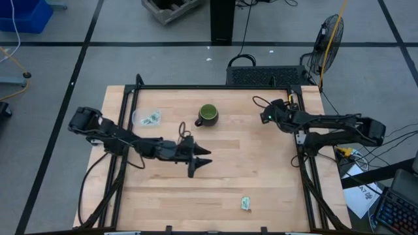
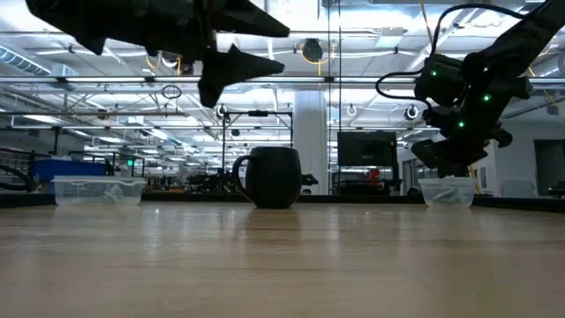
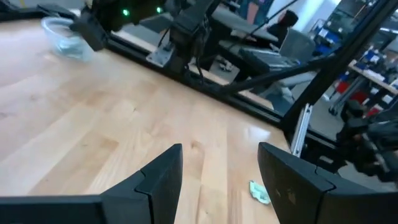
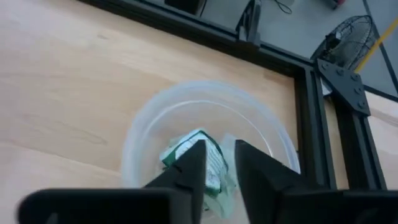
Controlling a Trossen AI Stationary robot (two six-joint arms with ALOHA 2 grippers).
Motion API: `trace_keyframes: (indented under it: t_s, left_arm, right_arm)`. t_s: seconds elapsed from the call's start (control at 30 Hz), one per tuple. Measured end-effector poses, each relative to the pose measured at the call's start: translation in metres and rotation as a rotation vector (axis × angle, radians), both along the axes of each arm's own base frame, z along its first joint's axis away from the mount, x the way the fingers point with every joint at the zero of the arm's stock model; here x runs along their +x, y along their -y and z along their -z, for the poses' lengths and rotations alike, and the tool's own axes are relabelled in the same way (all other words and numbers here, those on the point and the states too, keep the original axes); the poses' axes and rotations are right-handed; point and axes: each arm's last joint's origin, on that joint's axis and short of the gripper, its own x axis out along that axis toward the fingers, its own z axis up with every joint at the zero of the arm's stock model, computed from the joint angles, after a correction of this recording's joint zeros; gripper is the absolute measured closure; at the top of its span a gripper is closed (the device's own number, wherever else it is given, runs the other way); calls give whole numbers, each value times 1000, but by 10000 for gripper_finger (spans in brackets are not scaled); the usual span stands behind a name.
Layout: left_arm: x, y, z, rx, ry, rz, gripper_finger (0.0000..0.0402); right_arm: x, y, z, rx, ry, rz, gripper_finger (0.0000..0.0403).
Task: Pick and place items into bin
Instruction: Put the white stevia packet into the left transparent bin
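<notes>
Packets: left to right in the high view, a few sit in a clear plastic tub (image 1: 146,117) at the desk's far left, and one lone green-white packet (image 1: 246,203) lies on bare wood near the front edge. More are in a second clear round tub (image 4: 208,149), seen properly only in the right wrist view; from overhead the right arm covers it.

Left gripper (image 1: 201,161) hangs mid-desk above the wood, jaws partly open, holding nothing. Left wrist view shows the lone packet (image 3: 259,191) just past its right finger, partly hidden by it. Low view misses that packet altogether.

Dark green mug (image 1: 208,115) stands between the tubs, handle pointing left; in the low view it's a backlit silhouette (image 2: 270,177).

Right gripper (image 4: 217,163) is at the far right, directly over the second tub, jaws nearly closed, narrow gap. Crinkled green-white packet (image 4: 199,158) sits right at the fingertips; can't tell if it's pinched or just lying below. Low view shows the tub (image 2: 447,192) under the gripper, contents not legible.

Desk (image 1: 261,170) is pale butcher-block wood, black metal frame.
</notes>
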Motion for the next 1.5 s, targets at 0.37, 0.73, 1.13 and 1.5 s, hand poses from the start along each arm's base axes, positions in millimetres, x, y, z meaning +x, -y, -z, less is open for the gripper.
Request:
trace_keyframes:
  t_s: [0.37,0.73,1.13,1.5]
  left_arm:
    - [69,6,29,7,-172,288,188]
    - [109,70,45,526,-348,604,188]
    - [149,108,51,771,-370,558,188]
    - [168,130,67,843,-273,644,188]
  right_arm:
    - [31,-31,-32,-22,284,-462,253]
    - [47,-90,-54,-23,500,-845,268]
    - [47,-109,-55,11,534,-927,268]
    - [47,-109,-55,-6,511,-935,268]
